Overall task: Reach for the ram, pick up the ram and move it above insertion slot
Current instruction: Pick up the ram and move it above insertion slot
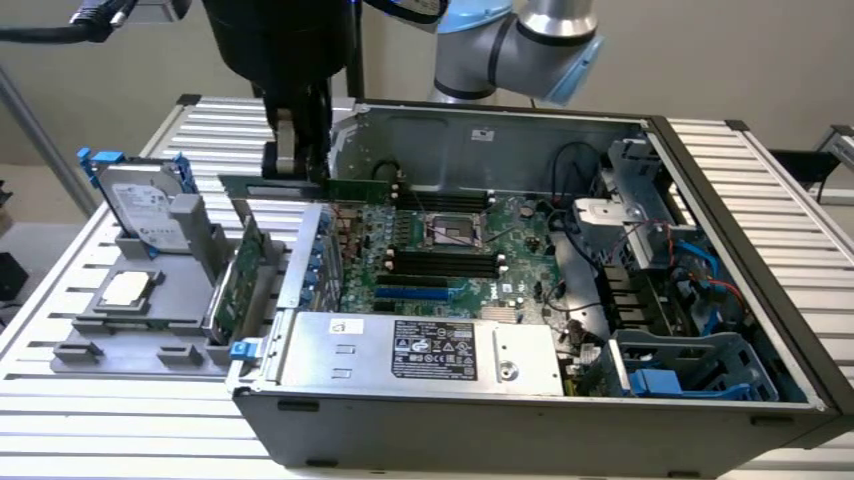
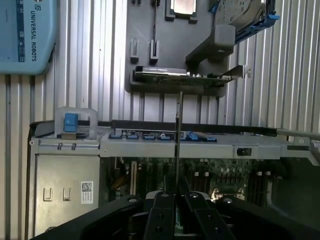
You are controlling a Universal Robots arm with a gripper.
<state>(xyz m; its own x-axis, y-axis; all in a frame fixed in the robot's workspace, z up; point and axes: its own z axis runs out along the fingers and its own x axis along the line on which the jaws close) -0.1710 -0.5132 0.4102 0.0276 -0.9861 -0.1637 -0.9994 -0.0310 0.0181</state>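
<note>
The hand (image 1: 296, 170), clenched on the ram (image 1: 350, 188), carries that thin green stick level at the upper left of the exterior frame, over the open computer case (image 1: 747, 290)'s far-left edge, so the carry is under way and calls for lining it up above the memory slots (image 1: 434, 264).

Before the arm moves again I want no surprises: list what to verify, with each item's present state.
1. Claw shut on the ram: ok.
2. Ram clear of the grey holder: ok, it hangs apart from it.
3. Ram held level: ok in the exterior view.
4. Ram over the memory slots: not ok, it crosses the case wall.
5. Slots empty: ok.
</note>
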